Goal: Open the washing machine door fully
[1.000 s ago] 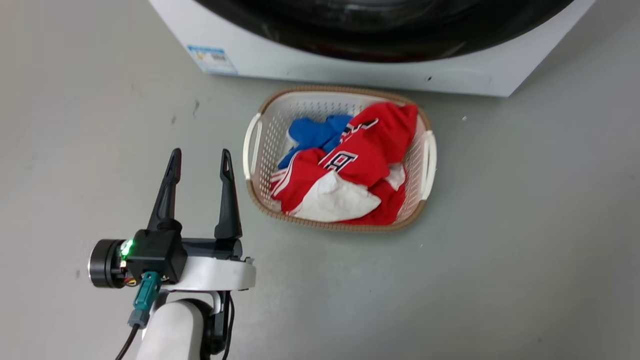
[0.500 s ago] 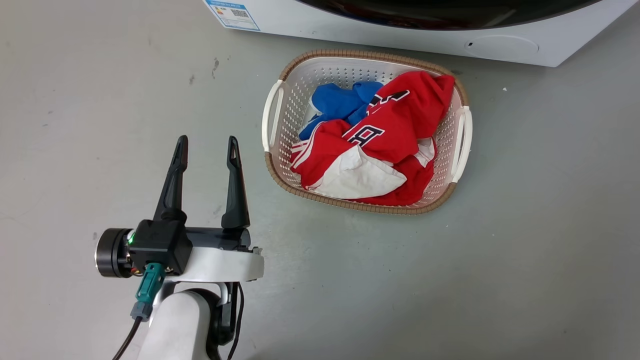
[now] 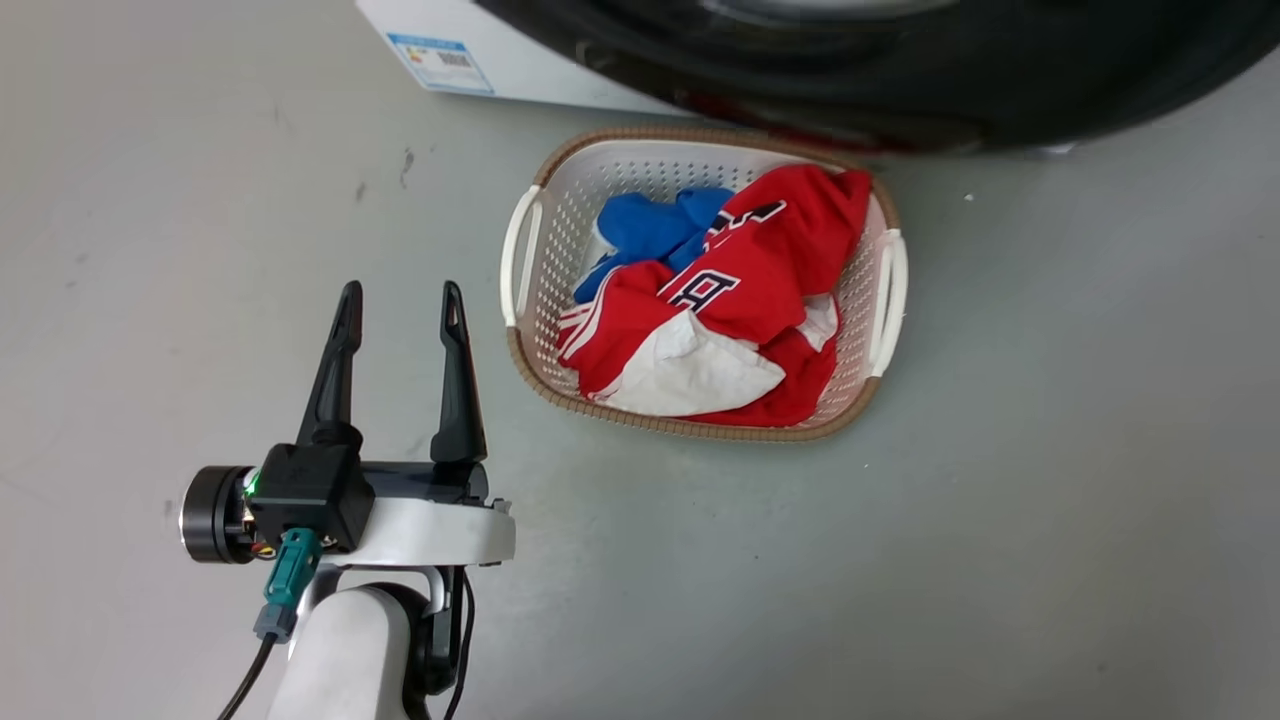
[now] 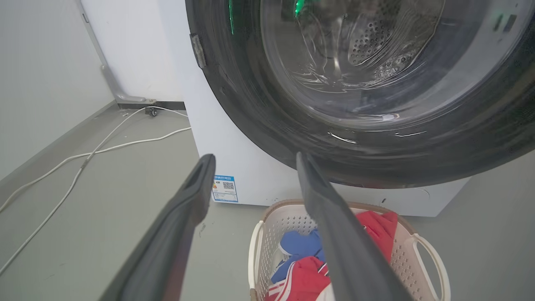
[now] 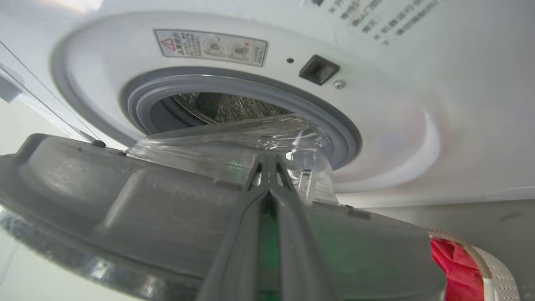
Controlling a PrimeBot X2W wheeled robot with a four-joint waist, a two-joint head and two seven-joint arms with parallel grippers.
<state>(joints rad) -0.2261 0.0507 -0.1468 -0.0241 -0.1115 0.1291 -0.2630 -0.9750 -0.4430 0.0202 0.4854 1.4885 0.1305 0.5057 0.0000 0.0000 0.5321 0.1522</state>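
The right hand (image 5: 267,165), shut empty, should push the washing machine door (image 5: 125,209) steadily round its nine-o'clock hinge, while the left hand (image 3: 400,295), spread empty, stands clear.

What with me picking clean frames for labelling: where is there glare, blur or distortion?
Head view: sharp, evenly lit around the basket. Left wrist view: streaky glare and a green reflection on the washing machine door; left gripper soft. Right wrist view: washer front bows, right gripper out of focus.
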